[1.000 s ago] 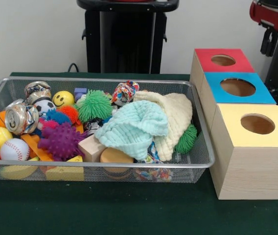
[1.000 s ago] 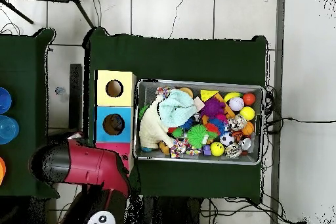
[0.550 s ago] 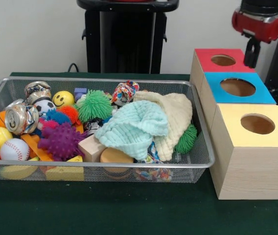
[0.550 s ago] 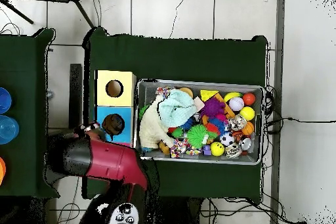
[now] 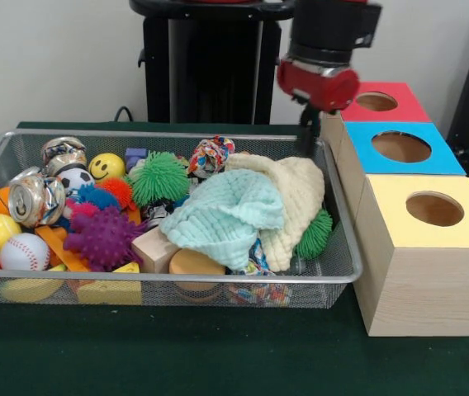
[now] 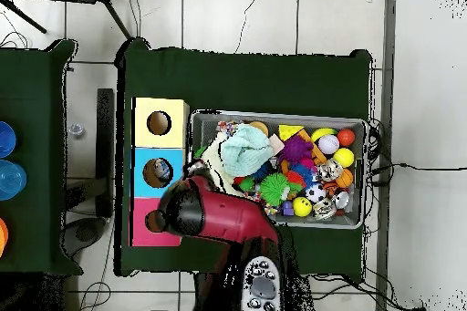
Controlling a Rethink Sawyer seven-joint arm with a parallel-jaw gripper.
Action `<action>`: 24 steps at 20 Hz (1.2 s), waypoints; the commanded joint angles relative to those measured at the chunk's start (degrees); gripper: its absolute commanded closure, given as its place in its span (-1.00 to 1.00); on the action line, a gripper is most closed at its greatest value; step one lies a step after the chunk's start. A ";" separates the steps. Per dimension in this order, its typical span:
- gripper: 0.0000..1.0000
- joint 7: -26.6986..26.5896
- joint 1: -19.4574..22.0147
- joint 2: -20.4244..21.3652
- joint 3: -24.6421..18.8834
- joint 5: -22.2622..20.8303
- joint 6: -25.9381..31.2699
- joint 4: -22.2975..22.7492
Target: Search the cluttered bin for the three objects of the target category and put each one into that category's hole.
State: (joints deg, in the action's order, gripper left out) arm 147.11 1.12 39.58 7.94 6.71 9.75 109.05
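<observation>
Bin (image 5: 340,247), centre frame: our gripper (image 5: 308,136), fingers closed, hangs at its upper-right rim; we risk snagging the cream cloth (image 5: 299,198) there.

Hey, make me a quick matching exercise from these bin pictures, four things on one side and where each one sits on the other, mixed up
Things:
1. baseball
2. yellow-topped box
3. mint cloth
4. gripper

Places:
A. over the bin's far right corner
B. middle of the bin
C. nearest of the three boxes
D. bin's near left end

Pairs: 1-D, 2-C, 3-B, 4-A
</observation>
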 commanded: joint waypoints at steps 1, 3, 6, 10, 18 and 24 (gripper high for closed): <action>1.00 -9.55 9.30 -4.21 -10.61 -13.90 -3.00 1.92; 1.00 -7.67 9.50 -5.43 -9.98 -15.65 -3.39 0.41; 1.00 -6.34 10.01 -6.40 -9.99 -18.46 -3.79 -0.91; 1.00 -5.79 11.02 -6.40 -11.03 -20.88 -2.33 -1.74; 1.00 -4.62 11.21 -7.80 -11.25 -26.10 -4.53 -2.56; 1.00 -3.55 11.75 -7.12 -12.02 -27.40 -2.68 -2.79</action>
State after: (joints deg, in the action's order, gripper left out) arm 147.11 10.82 33.36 2.35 -16.68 8.47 108.99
